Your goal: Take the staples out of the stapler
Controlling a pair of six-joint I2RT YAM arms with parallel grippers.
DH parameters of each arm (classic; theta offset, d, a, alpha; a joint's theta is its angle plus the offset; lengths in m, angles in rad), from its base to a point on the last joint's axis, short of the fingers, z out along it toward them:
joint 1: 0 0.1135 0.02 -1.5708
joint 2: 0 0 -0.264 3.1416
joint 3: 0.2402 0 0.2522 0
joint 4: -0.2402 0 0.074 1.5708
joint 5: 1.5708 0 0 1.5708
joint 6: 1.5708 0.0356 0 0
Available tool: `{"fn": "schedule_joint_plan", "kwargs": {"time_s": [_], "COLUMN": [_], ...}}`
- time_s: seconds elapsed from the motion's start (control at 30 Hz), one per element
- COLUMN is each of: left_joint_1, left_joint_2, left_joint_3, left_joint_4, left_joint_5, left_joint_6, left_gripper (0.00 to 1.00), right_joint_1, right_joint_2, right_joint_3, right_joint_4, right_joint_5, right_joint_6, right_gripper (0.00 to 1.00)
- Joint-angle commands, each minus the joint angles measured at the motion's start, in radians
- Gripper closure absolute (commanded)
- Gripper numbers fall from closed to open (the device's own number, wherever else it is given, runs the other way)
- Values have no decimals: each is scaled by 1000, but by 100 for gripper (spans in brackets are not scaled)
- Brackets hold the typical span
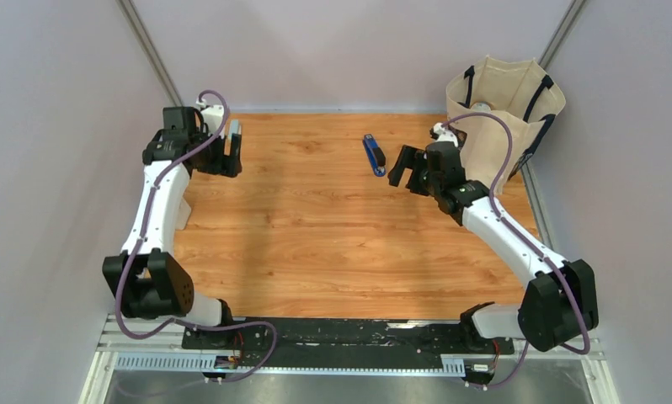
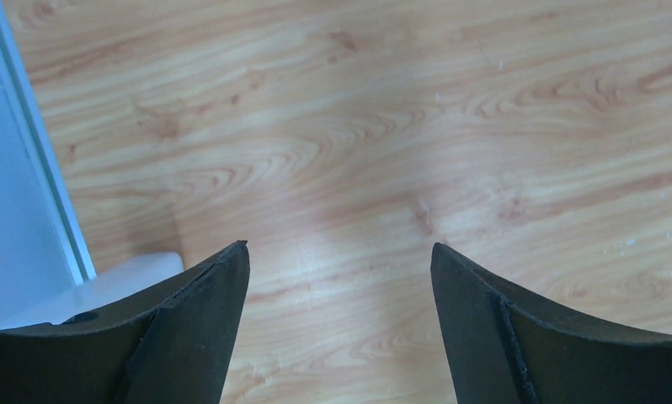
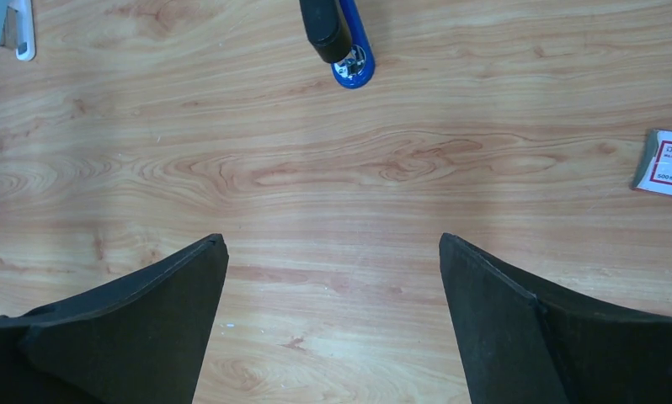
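Well left of the stapler (image 1: 374,156) the left gripper (image 1: 230,150) hangs spread wide over the table (image 1: 316,252), the stapler lies flat, and just right of it the right gripper (image 1: 407,171) stands spread even wider, pinching nothing.

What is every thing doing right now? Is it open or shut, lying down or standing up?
stapler: lying flat on the table, looks closed, nothing touching it.
left gripper: open, empty.
right gripper: open, empty, close to the stapler.
bag: standing upright, top open.
small box: lying flat; open or shut, cannot tell.
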Motion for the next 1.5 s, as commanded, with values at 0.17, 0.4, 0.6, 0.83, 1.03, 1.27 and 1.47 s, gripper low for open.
{"fn": "schedule_joint_plan", "kwargs": {"time_s": [0.17,0.4,0.6,0.83,1.03,1.27,1.47], "left_joint_1": [-10,-37,-43,-63,-63,-60,-53], "left_joint_2": [334,609,739,865,974,1072,1108], "left_joint_3": [360,613,729,841,936,1028,1035], "left_joint_4": [40,8,47,56,24,-9,46], "left_joint_5": [-119,-232,-314,-410,-459,-444,-427], "left_joint_6": [-152,-222,-267,-282,-284,-276,-267], "left_gripper": [12,12,12,12,11,11,11], "right_joint_1": [158,310,325,348,348,350,350], "right_joint_2": [-68,-184,-247,-289,-300,-292,-281], "right_joint_3": [-35,-152,-214,-242,-248,-250,-267], "right_joint_4": [73,138,143,124,124,149,183], "right_joint_5": [89,213,164,173,169,169,135], "right_joint_6": [-76,-155,-139,-149,-142,-156,-156], "right_gripper": [0,0,0,0,0,0,0]}}
